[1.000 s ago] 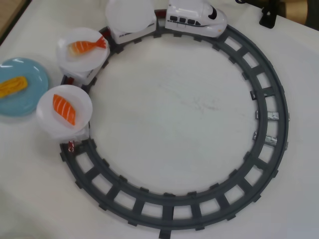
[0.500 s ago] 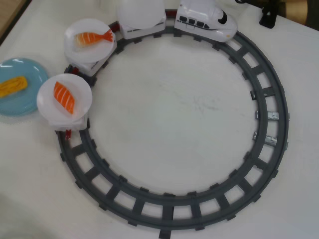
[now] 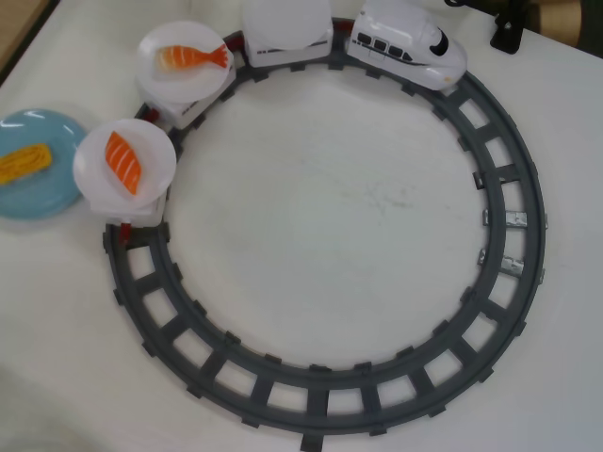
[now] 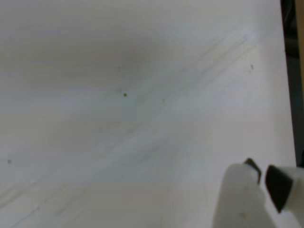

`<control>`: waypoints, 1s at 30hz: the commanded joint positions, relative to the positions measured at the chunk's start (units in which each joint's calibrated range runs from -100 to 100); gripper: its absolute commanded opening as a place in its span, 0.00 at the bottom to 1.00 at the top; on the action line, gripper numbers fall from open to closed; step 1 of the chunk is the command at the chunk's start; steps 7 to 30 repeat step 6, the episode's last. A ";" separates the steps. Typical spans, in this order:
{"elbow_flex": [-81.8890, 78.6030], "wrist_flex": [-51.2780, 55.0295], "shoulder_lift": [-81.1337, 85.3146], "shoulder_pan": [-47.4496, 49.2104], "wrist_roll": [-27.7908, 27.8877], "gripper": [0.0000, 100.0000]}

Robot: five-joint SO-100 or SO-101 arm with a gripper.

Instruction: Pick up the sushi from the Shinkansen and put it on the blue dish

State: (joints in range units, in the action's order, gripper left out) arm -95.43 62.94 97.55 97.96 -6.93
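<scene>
Looking down on the white table (image 3: 358, 198), I am seeing the grey ring of track (image 3: 513, 179) filling most of the overhead view, with the Shinkansen (image 3: 407, 42) riding its top arc, nose to the right, and three plate-topped cars trailing behind it to the left. The blue dish (image 3: 38, 198) is sitting just outside the track at the left edge, and the sushi (image 3: 21, 165), the yellow egg slab, is already lying on it, tilted slightly and partly cut off by the frame. The salmon piece (image 3: 123, 162) and the shrimp piece (image 3: 191, 58) are riding on the two rear plates; the plate nearest the engine is carrying nothing. I am judging the egg piece to be a light, stiff, smooth plastic toy, best pinched across its short width at mid-length. In the wrist view the gripper (image 4: 263, 175) is showing only bare tabletop beneath it, its dark-tipped fingers standing narrowly parted and holding nothing.
</scene>
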 commanded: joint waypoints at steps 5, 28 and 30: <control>-0.25 0.12 0.29 0.28 -0.23 0.04; -0.25 0.12 0.29 0.28 -0.23 0.04; -0.25 0.12 0.29 0.28 -0.23 0.04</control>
